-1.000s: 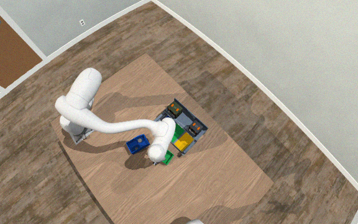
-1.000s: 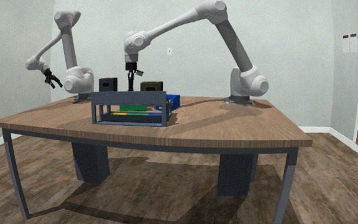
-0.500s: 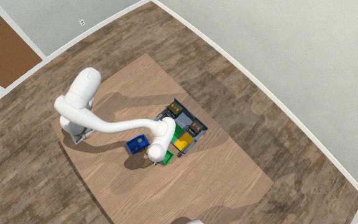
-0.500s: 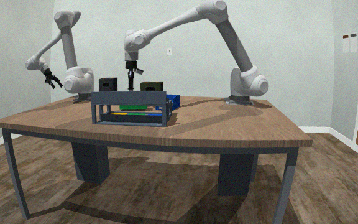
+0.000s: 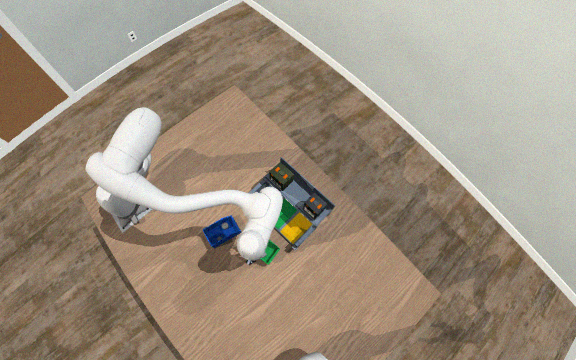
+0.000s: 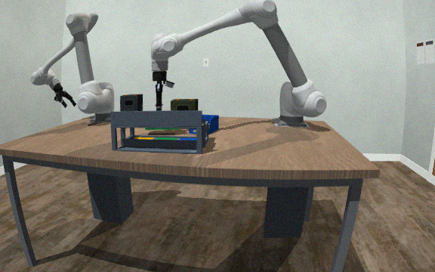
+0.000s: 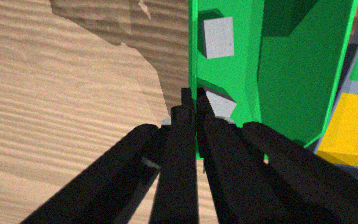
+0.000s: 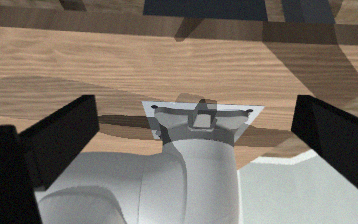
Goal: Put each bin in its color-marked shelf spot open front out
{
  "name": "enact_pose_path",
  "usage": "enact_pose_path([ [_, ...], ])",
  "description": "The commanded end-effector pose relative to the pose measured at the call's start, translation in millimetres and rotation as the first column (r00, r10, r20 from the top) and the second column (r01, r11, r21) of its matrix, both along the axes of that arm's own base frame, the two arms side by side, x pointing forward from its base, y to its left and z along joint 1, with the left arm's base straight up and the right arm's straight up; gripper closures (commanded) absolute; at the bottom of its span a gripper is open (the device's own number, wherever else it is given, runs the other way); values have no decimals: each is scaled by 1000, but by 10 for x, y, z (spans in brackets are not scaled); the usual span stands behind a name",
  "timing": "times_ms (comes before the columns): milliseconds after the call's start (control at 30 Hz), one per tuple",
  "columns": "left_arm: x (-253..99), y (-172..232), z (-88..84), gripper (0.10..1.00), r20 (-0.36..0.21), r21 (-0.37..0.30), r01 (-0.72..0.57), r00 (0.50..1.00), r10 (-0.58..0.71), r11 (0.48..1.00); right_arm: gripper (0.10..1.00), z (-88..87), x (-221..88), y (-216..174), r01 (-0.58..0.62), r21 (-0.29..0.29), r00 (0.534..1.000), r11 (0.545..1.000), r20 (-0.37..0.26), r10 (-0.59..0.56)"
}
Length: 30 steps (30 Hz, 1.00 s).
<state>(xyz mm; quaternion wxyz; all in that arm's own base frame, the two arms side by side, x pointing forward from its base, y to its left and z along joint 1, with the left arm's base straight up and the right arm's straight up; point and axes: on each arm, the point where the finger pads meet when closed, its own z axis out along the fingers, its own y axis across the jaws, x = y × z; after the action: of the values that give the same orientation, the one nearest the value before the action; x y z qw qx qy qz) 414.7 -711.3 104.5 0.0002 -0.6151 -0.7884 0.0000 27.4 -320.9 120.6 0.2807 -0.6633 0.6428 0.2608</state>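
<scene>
The green bin (image 5: 269, 253) (image 6: 165, 128) (image 7: 300, 75) hangs slightly above the table beside the shelf (image 6: 157, 119), with two grey blocks in it. My left gripper (image 6: 158, 109) (image 7: 192, 102) is shut on its side wall, one finger inside and one outside. The blue bin (image 5: 221, 231) (image 6: 213, 124) stands on the table with parts in it. My right gripper (image 6: 70, 105) (image 8: 194, 112) is open and empty, far from the bins. The shelf bears a yellow mark (image 5: 293, 230) (image 6: 143, 138), a green mark (image 6: 166, 138) and a blue mark (image 6: 187, 139). No bin shows on them.
A grey box (image 5: 314, 205) (image 6: 131, 103) and an olive box (image 5: 282, 174) (image 6: 184, 104) stand on the shelf's upper board, which sits low over the marks. My left arm (image 5: 193, 200) reaches over the table (image 5: 268, 310) and hides part of the shelf in the top view.
</scene>
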Motion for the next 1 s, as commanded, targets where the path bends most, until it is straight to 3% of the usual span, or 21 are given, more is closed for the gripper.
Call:
enact_pose_path([
  [0,4,-4,36,999,1,-1,0,1000,0,1000,98,4,1,-3,0,-1,1000,1000,0,0],
  [967,3,-3,359,999,1,-1,0,1000,0,1000,98,4,1,-3,0,-1,1000,1000,0,0],
])
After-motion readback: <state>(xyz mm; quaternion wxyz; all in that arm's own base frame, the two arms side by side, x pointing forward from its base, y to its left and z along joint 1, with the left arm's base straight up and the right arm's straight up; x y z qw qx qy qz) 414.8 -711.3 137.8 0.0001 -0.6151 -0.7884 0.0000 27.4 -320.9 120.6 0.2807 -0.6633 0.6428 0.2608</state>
